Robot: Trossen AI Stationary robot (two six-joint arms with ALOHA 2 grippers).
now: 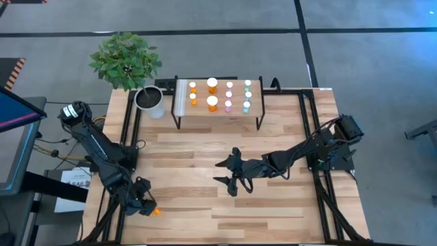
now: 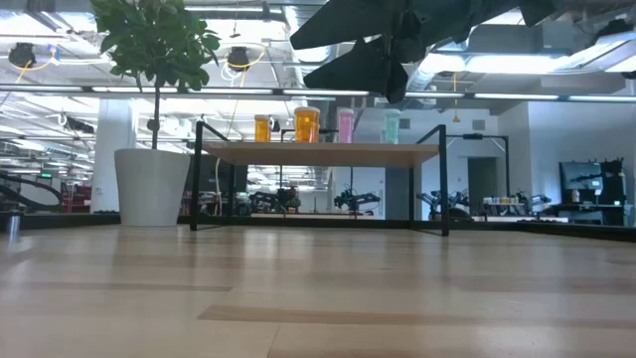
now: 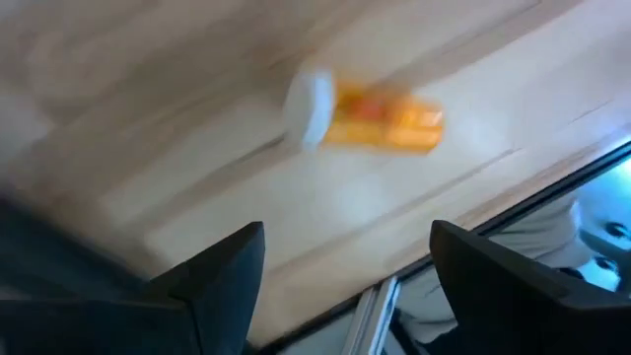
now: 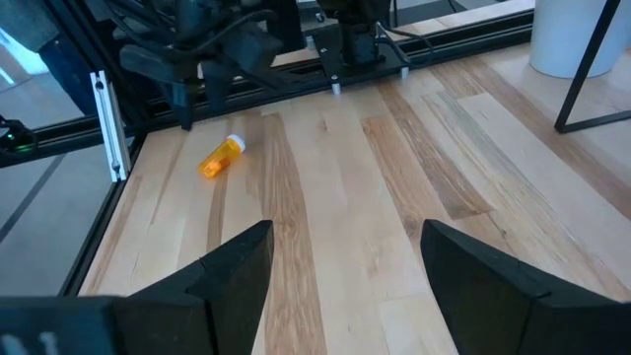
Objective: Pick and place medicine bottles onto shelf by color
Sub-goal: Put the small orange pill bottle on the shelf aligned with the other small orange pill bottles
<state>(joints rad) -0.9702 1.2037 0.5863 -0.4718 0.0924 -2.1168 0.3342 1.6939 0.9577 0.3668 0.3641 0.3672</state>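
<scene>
The table (image 1: 225, 154) is a large top of pale wooden slats with darker streaks in the grain, framed by black metal rails, and it stands on a grey floor crossed by dark lines. At its far edge sits the shelf (image 1: 183, 109), a low riser with a light plank top and thin black legs; on it stand medicine bottles (image 1: 212, 103) in rows by colour, orange beside pink beside teal-green, each with a white cap. Left of the shelf is a white plant pot (image 1: 151, 101) holding a leafy green plant (image 1: 125, 59). The low view looks under the shelf into a wide room with ceiling light strips, exposed pipes and dark equipment along the back wall. Near the table's front left corner an orange bottle (image 4: 223, 156) lies on its side on the wood, white cap pointing away from the rail. The left gripper (image 1: 142, 203) hovers just beside it, jaws spread wide with nothing between them, and the bottle shows free beyond the fingers in its wrist view. The right gripper (image 1: 229, 172) hangs above the table's middle, jaws wide and empty, facing the left corner.
</scene>
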